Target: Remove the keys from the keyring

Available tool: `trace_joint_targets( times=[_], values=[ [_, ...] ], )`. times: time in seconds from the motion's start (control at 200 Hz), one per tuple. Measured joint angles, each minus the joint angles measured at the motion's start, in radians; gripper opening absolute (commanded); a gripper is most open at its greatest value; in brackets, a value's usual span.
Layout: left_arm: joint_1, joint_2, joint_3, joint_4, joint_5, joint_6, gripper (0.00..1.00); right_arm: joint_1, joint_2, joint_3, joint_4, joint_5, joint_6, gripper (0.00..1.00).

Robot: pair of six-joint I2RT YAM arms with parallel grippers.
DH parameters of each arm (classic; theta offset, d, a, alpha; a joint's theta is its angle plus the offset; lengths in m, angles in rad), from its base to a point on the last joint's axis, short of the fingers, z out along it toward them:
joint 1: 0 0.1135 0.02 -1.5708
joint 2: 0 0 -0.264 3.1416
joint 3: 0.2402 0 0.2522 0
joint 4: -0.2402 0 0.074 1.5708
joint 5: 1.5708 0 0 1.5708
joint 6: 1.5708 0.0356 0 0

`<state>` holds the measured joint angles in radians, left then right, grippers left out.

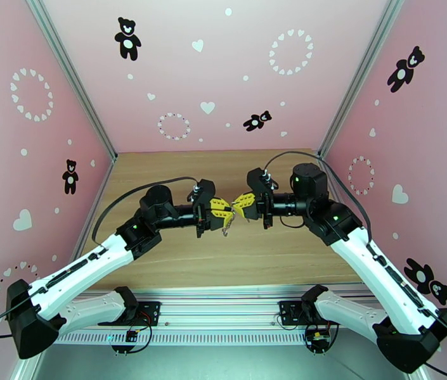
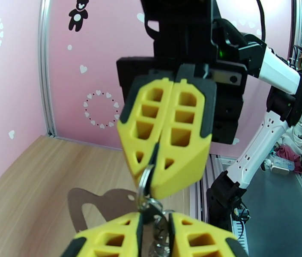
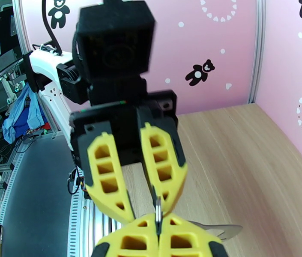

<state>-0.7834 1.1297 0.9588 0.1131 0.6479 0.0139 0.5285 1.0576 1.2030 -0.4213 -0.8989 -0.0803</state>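
Left gripper point(image 2: 155, 216), jaws parted, straddles the dangling keys point(image 2: 160, 236). Right gripper point(image 2: 154, 185) is clenched on the keyring point(image 2: 143, 180), mid-air above the table point(image 2: 31, 189). The step looks like seizing a key, so the next move calls for a firm pinch.

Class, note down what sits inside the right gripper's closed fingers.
A silver loop of the keyring pokes out at the tips of the right gripper. How far it reaches in is hidden by the yellow fingers.
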Motion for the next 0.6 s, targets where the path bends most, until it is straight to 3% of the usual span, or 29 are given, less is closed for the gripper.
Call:
trace_joint_targets(
  times=[0.601],
  values=[
    [0.010,-0.063,0.000,-0.003,0.022,0.039,0.25,0.000,-0.001,-0.005,-0.010,-0.036,-0.035,0.00]
  ],
)
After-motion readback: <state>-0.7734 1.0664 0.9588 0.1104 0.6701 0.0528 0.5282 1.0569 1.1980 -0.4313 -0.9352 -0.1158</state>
